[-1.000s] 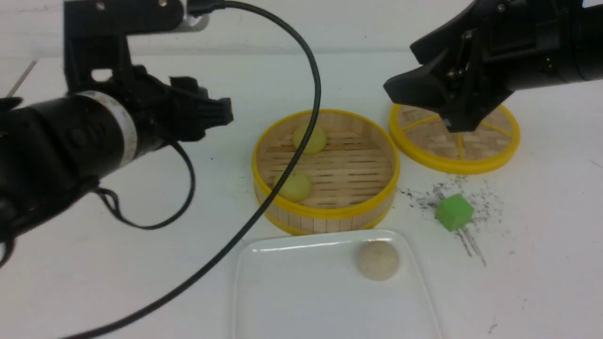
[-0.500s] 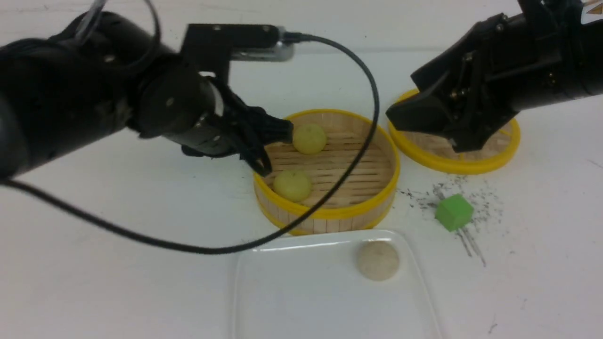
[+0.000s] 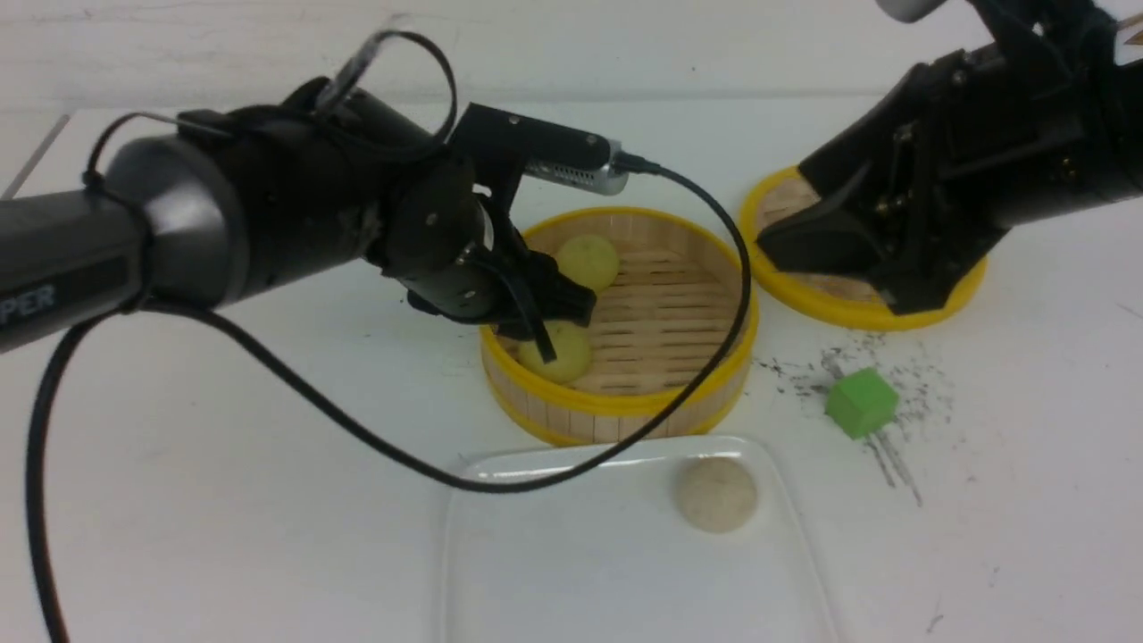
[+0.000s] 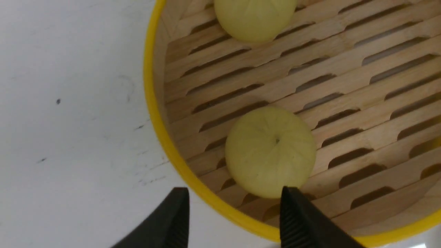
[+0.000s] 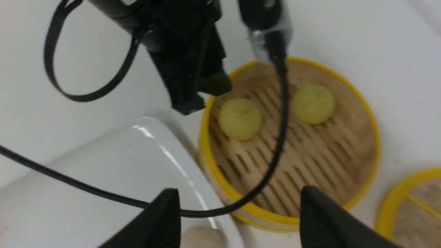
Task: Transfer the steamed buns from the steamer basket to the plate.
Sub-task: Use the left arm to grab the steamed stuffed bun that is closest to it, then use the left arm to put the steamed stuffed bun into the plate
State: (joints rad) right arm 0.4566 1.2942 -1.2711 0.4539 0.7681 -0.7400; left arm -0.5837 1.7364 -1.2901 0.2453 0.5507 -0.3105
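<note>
Step in hand, as we judge it: picking the near pale yellow domed bun (image 3: 555, 355). It lies on the slatted floor of the round bamboo steamer basket with yellow rims (image 3: 625, 404), close to the left wall. The far pale yellow domed bun (image 3: 587, 262) sits deeper in the same basket. The beige round bun (image 3: 716, 494) is already on the glossy white rectangular plate (image 3: 500, 572).

Left tool (image 3: 558, 323): released, jaws apart, nothing between them. Right tool (image 3: 857, 263): released wide and empty, held off to the right, where it overlaps the flat woven lid with yellow spokes (image 3: 830, 308) in the front view.

To do it well:
- We would shift the left tool inward before lowering, so both fingers clear the rim and bracket the bun at its widest.
- Close gently, since the dome looks soft.
- Lift above the wall before crossing to the plate.
- Mind the black cable (image 3: 500, 488) draped over the basket and the plate's far edge.

Views compared:
- The left wrist view shows the left tool straddling the yellow rim, one finger over the white tabletop (image 3: 223, 536) and the other at the bun's edge. In the front view the arm hides this.
- The right wrist view shows the two yellow buns apart, with bare slats between them.
- Only the front view shows the small green cube (image 3: 860, 402).
</note>
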